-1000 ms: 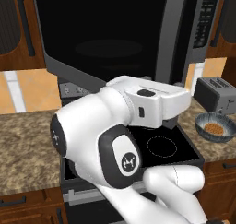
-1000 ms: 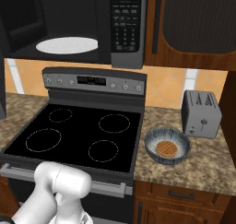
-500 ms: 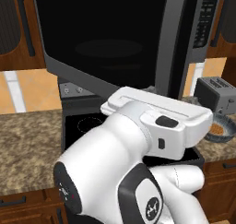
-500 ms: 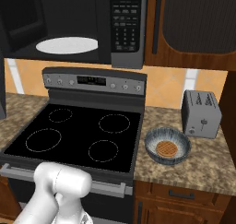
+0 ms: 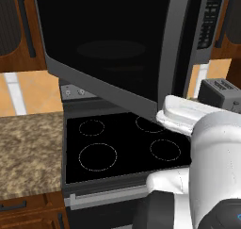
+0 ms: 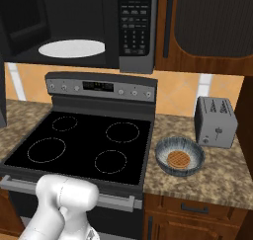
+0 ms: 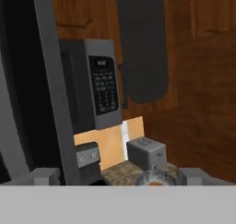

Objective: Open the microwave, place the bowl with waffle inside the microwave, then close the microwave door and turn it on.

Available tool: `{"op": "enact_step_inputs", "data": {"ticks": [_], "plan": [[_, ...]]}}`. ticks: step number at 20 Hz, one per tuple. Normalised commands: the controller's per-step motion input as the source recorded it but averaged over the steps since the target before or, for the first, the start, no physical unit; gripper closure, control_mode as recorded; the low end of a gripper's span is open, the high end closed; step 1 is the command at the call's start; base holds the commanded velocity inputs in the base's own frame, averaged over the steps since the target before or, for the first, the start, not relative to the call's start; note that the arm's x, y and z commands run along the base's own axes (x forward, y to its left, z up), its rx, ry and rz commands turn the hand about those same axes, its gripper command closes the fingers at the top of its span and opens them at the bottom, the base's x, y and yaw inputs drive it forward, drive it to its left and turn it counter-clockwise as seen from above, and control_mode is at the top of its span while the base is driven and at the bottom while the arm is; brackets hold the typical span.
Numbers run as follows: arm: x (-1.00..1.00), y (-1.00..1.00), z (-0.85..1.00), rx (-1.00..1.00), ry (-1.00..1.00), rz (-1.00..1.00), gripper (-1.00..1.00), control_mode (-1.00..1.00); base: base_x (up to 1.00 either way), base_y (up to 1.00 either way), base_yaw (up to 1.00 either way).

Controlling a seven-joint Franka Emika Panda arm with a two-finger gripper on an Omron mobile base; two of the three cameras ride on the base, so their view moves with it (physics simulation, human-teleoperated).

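Now door (image 5: pixel 108 58) stands open, clearing the turntable (image 6: pixel 71 48); bowl (image 6: pixel 180 156) with waffle (image 6: pixel 178 159) waits at stove's (image 6: pixel 89 142) 3 o'clock; gripper (image 7: pixel 117 177) jaws apart, empty.

dark-grey boxy microwave with keypad panel (image 6: pixel 136 29): one
black glass microwave door with grey frame (image 5: pixel 101 44): one
white round turntable (image 6: pixel 71 48): one
grey-blue patterned bowl (image 6: pixel 180 156): one
orange-brown round waffle (image 6: pixel 178 159): one
small grey toaster (image 6: pixel 215 121): one
black glass-top stove (image 6: pixel 84 145): one, four burner rings
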Motion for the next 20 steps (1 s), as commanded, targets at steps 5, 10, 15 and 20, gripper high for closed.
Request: {"op": "enact_step_inputs", "data": {"ticks": [5,10,15,20], "plan": [[-0.15,-0.15,-0.22,0.29,0.06,0.74,-1.00,-1.00,0.00,0.00,0.00],[-0.03,-0.28,-0.26,0.27,0.08,0.69,-1.00,-1.00,0.00,0.00,0.00],[0.05,-0.37,-0.27,0.23,0.02,0.69,-1.00,-1.00,0.00,0.00,0.00],[0.34,-0.47,-0.23,0.23,0.00,0.61,-1.00,-1.00,0.00,0.00,0.00]]}}
